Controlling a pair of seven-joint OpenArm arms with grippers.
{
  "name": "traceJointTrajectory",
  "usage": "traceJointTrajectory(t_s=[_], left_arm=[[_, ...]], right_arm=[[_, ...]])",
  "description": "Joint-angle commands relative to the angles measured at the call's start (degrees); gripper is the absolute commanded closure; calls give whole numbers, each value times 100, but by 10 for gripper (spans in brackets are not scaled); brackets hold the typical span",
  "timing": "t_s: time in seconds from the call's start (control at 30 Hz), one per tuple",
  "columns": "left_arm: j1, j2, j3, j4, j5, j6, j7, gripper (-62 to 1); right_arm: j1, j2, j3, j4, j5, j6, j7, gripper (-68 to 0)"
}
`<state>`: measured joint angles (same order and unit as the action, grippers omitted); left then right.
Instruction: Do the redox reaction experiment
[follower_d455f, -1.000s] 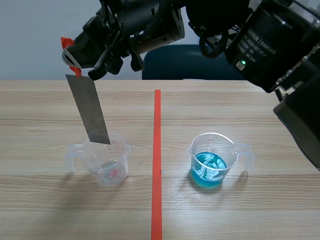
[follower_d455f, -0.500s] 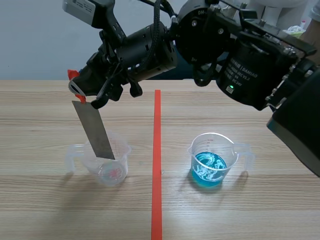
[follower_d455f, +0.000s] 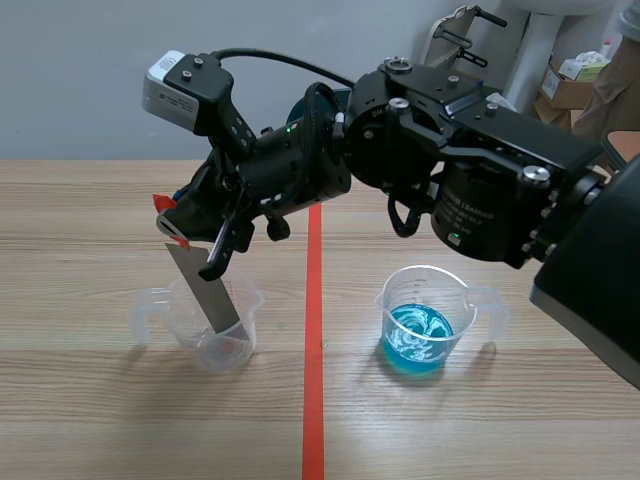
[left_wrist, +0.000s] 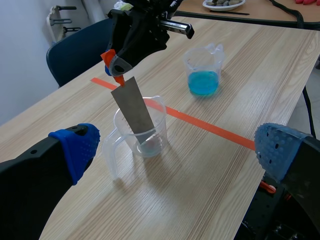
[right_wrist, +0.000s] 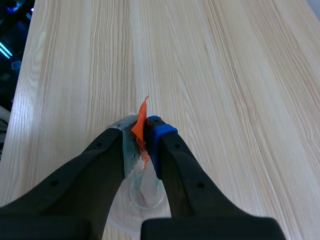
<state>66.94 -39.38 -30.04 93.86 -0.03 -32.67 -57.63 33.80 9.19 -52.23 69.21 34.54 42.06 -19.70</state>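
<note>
A grey metal strip (follower_d455f: 205, 290) with an orange tab at its top hangs tilted, its lower end inside the clear handled cup (follower_d455f: 205, 325) left of the tape line. My right gripper (follower_d455f: 175, 222), reaching in from the right across the middle, is shut on the strip's top end. The right wrist view shows the orange tab pinched in my right gripper (right_wrist: 142, 132), with the cup (right_wrist: 131, 200) below. A second clear cup (follower_d455f: 425, 320) holds blue liquid right of the line. My left gripper (left_wrist: 177, 147) is open, facing the strip (left_wrist: 132, 110) and cup (left_wrist: 142, 127) from a distance.
An orange-red tape line (follower_d455f: 314, 330) runs down the table's middle between the cups. A dark blue chair (left_wrist: 75, 55) stands behind the table's far edge. The right arm's bulky body (follower_d455f: 480, 170) hangs above the blue cup (left_wrist: 204, 70).
My right gripper has come down, lowering the metal strip from above the clear cup's rim to deep inside it. The cups have not moved.
</note>
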Motion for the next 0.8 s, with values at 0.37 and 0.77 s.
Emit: traceJointTrajectory(t_s=[0.37, 0.77], left_arm=[[-31, 46, 33, 33, -79, -7, -81, -623], [-31, 46, 33, 33, -79, -7, -83, -623]], right_arm=[[15, -17, 61, 83, -376, 66, 105, -7], [15, -98, -7, 85, -374, 66, -39, -592]])
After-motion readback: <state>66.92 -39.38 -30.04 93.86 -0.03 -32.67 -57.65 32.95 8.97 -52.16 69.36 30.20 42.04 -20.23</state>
